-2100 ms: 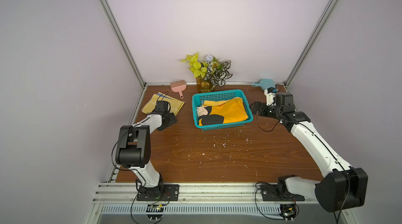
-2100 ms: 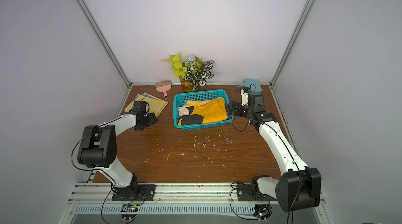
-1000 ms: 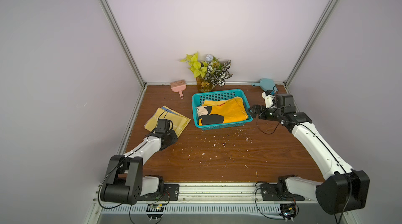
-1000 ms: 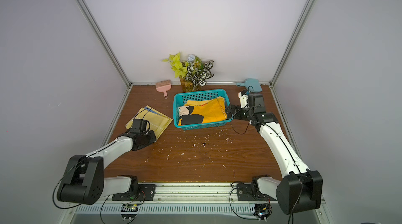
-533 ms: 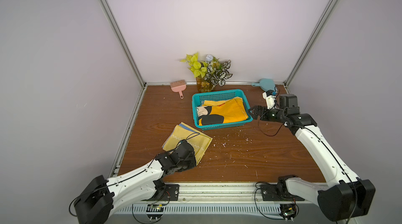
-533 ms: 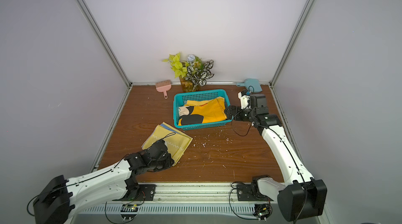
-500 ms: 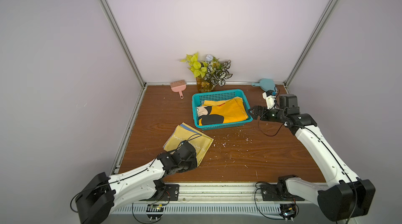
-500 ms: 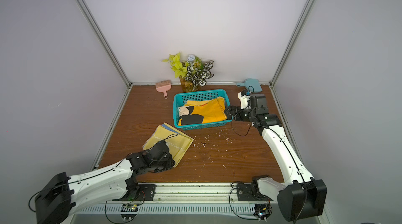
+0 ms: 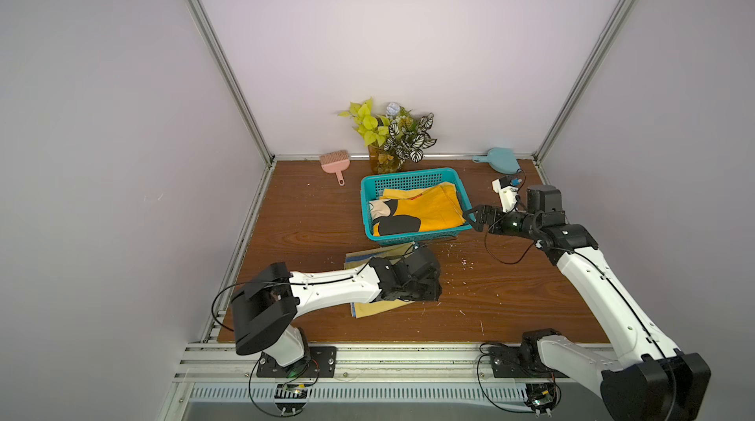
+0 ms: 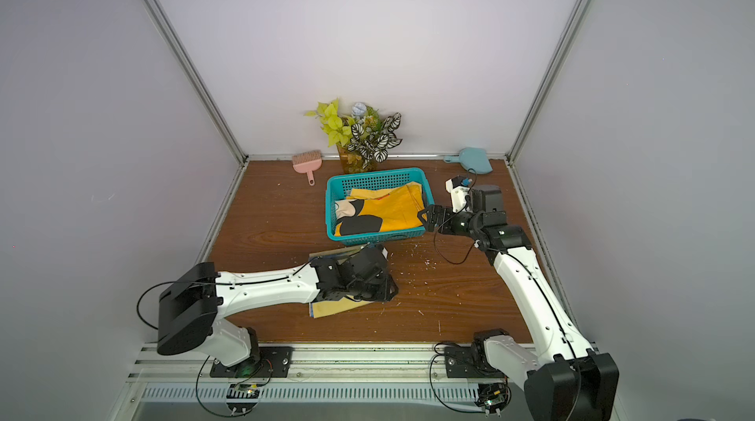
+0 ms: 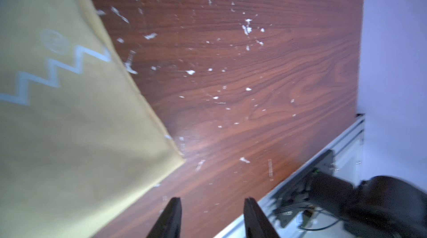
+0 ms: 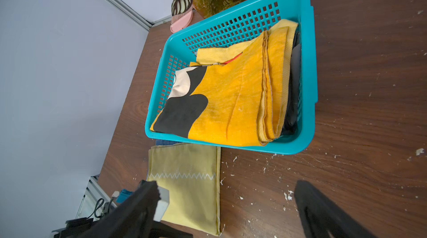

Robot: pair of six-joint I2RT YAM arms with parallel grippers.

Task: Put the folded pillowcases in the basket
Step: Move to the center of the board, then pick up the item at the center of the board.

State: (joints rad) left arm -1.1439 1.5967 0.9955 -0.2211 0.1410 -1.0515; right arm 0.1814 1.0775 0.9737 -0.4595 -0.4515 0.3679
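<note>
Pillowcase (image 11: 69, 121) dragged near basket (image 9: 408, 182), beside left hand (image 11: 212, 204)

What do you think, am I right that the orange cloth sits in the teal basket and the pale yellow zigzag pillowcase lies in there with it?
Not quite. The orange cloth does sit in the teal basket, but the pale yellow zigzag pillowcase lies flat on the table, outside the basket and against its near side. The right wrist view shows it.
</note>
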